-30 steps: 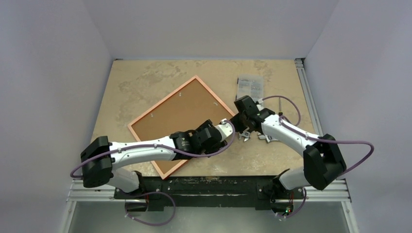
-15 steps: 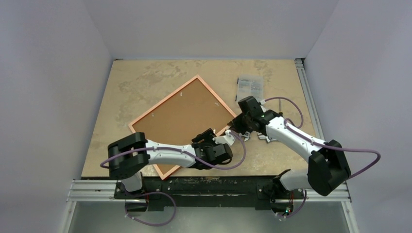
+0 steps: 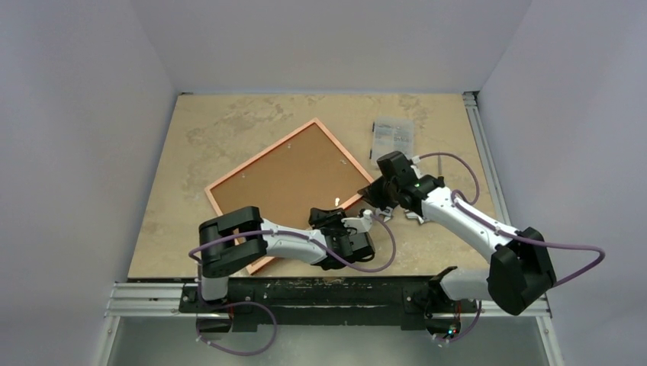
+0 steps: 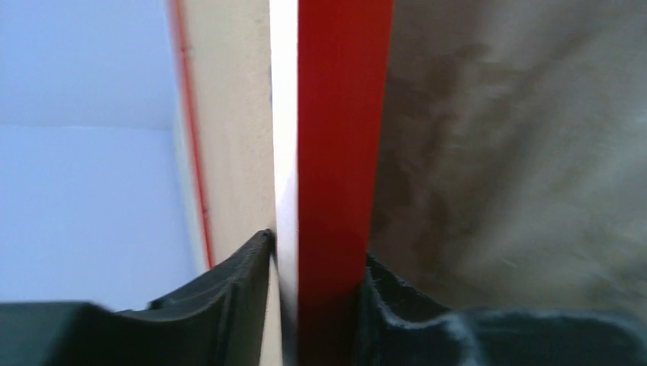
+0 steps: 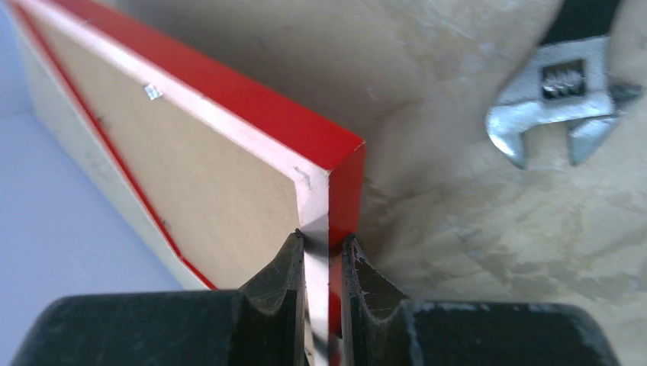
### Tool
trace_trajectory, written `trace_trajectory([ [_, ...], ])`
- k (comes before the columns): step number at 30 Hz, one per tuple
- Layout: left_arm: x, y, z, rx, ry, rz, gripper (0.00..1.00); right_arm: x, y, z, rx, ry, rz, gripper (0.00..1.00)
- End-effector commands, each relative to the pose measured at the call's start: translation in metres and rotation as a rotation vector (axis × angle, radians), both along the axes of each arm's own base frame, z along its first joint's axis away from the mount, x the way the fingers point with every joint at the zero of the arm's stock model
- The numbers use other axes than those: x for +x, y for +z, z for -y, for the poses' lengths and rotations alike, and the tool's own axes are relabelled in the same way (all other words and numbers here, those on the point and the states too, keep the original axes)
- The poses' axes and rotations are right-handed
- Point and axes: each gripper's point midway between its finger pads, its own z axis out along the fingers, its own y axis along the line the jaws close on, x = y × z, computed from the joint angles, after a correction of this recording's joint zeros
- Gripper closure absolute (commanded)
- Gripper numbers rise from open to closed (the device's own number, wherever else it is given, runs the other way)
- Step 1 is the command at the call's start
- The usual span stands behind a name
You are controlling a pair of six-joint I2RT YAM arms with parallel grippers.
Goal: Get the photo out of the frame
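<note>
Beige mottled tabletop (image 3: 221, 130) beneath the frame (image 3: 259, 156), pale walls (image 3: 76, 152) around

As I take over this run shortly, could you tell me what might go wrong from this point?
1. The fingers of the left gripper and right gripper pinch only the thin rim of the frame, so it may slip or twist.
2. An adjustable wrench lies close to the right gripper; the frame corner could knock it.
3. The photo sits in the frame, back up, so tugging may bend it.
</note>
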Motion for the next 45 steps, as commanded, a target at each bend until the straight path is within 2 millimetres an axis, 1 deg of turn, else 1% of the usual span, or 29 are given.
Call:
trace_trajectory([
  [1,0.004,0.029,0.013,-0.042,0.003,0.079,0.77,0.019,0.040,-0.008,0.061,0.013,0.146,1.00],
  [2,0.004,0.032,0.013,-0.049,0.000,0.083,0.89,0.020,0.041,-0.007,0.044,0.027,0.155,1.00],
  [3,0.004,0.036,0.012,-0.051,0.003,0.092,0.97,0.021,0.045,-0.005,0.016,0.047,0.172,1.00],
  [4,0.004,0.040,0.012,-0.054,0.003,0.098,0.99,0.024,0.050,-0.003,-0.019,0.072,0.197,1.00],
  [5,0.004,0.044,0.011,-0.056,0.003,0.102,1.00,0.027,0.059,0.000,-0.056,0.095,0.226,0.91],
  [7,0.004,0.053,0.011,-0.090,0.003,0.107,1.00,0.031,0.077,0.009,-0.150,0.149,0.288,0.63],
  [8,0.003,0.058,0.009,-0.093,-0.001,0.102,1.00,0.034,0.095,0.014,-0.194,0.172,0.333,0.47],
  [9,0.002,0.062,0.008,-0.102,-0.004,0.098,1.00,0.035,0.108,0.024,-0.256,0.185,0.366,0.32],
  [10,0.002,0.068,0.008,-0.112,-0.004,0.095,1.00,0.034,0.120,0.033,-0.312,0.194,0.392,0.20],
  [11,0.001,0.073,0.008,-0.120,-0.006,0.087,1.00,0.031,0.132,0.045,-0.369,0.199,0.412,0.10],
  [12,0.000,0.080,0.008,-0.132,-0.007,0.083,1.00,0.027,0.141,0.057,-0.422,0.200,0.428,0.05],
  [13,-0.001,0.085,0.008,-0.143,-0.013,0.071,1.00,0.023,0.152,0.069,-0.471,0.189,0.448,0.02],
  [14,-0.003,0.090,0.009,-0.157,-0.027,0.050,1.00,0.016,0.162,0.081,-0.518,0.189,0.469,0.02],
  [16,-0.006,0.102,0.011,-0.184,-0.046,0.021,1.00,0.003,0.173,0.105,-0.591,0.165,0.490,0.02],
  [18,-0.009,0.115,0.011,-0.197,-0.064,-0.016,1.00,-0.013,0.174,0.127,-0.655,0.138,0.493,0.02],
  [21,-0.013,0.134,0.013,-0.231,-0.093,-0.070,1.00,-0.037,0.165,0.157,-0.725,0.087,0.482,0.02],
  [23,-0.017,0.143,0.014,-0.261,-0.115,-0.134,1.00,-0.047,0.153,0.168,-0.745,0.072,0.466,0.02],
  [25,-0.016,0.157,0.011,-0.289,-0.118,-0.169,1.00,-0.053,0.140,0.170,-0.744,0.081,0.456,0.02],
  [28,-0.014,0.175,0.008,-0.322,-0.130,-0.239,1.00,-0.057,0.119,0.165,-0.729,0.123,0.425,0.02],
  [31,-0.012,0.187,0.003,-0.356,-0.138,-0.326,1.00,-0.058,0.100,0.160,-0.721,0.156,0.389,0.02],
  [33,-0.010,0.194,-0.001,-0.373,-0.136,-0.381,1.00,-0.058,0.093,0.159,-0.722,0.170,0.373,0.02],
  [36,-0.006,0.201,-0.010,-0.371,-0.126,-0.433,1.00,-0.057,0.093,0.155,-0.713,0.182,0.377,0.02],
  [40,0.008,0.213,-0.025,-0.395,-0.106,-0.453,1.00,-0.057,0.093,0.156,-0.716,0.182,0.381,0.02],
  [45,0.030,0.237,-0.040,-0.478,-0.095,-0.465,1.00,-0.057,0.090,0.153,-0.706,0.191,0.384,0.02],
])
